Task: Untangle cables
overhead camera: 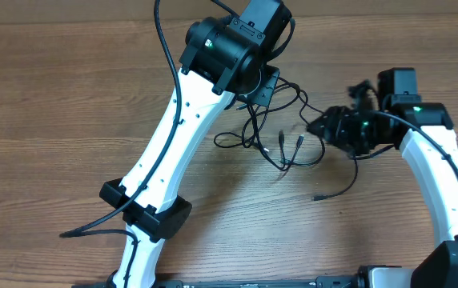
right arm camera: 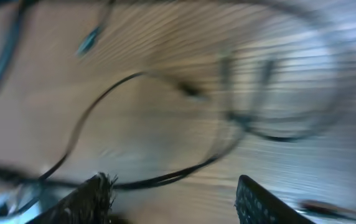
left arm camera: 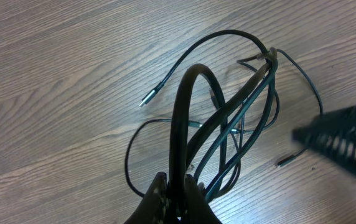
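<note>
In the overhead view the left arm [overhead camera: 173,136] rose from 7 o'clock, its white links slanting up to a black wrist near 12 o'clock. The left gripper [left arm camera: 177,200] had its fingers [left arm camera: 159,193] pressed together on the cables [left arm camera: 182,112]. The right arm [overhead camera: 437,168] came in from 4 o'clock and bent at 3 o'clock, its wrist aimed toward 9 o'clock. The right gripper [right arm camera: 178,194], blurred in its own camera, held its fingers [right arm camera: 97,194] wide apart with nothing between them.

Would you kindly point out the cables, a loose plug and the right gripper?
cables [left arm camera: 179,124], left wrist view, thick loop.
loose plug [left arm camera: 148,98], left wrist view, metal barrel.
right gripper [right arm camera: 173,186], right wrist view, between fingers.
</note>
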Robot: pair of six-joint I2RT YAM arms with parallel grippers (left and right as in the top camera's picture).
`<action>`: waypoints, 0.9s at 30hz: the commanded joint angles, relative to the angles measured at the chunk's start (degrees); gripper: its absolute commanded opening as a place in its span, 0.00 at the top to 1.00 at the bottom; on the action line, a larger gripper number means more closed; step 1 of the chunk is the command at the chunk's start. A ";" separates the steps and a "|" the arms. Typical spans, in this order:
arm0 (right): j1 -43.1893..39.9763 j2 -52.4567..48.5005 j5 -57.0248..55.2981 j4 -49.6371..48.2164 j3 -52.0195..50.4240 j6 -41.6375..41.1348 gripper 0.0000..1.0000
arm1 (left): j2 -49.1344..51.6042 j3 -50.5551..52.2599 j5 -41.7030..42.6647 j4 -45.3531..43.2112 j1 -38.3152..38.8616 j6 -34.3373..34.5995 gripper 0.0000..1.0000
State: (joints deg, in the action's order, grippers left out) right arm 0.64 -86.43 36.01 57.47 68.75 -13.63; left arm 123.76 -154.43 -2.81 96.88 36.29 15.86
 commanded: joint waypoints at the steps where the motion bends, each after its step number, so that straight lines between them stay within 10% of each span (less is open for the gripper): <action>1: 3.80 0.15 10.58 -0.59 -0.15 4.33 0.38 | -2.21 -0.44 -0.57 -0.07 -0.26 -1.07 0.96; 27: 20.72 0.15 -6.01 -29.33 -0.15 -11.93 0.64 | -2.21 -0.44 -0.13 -0.07 -0.26 -1.05 0.96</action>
State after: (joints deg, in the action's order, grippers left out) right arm 21.45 -86.43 31.68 30.63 68.66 -23.24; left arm 123.76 -154.43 -3.49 96.57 36.27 15.86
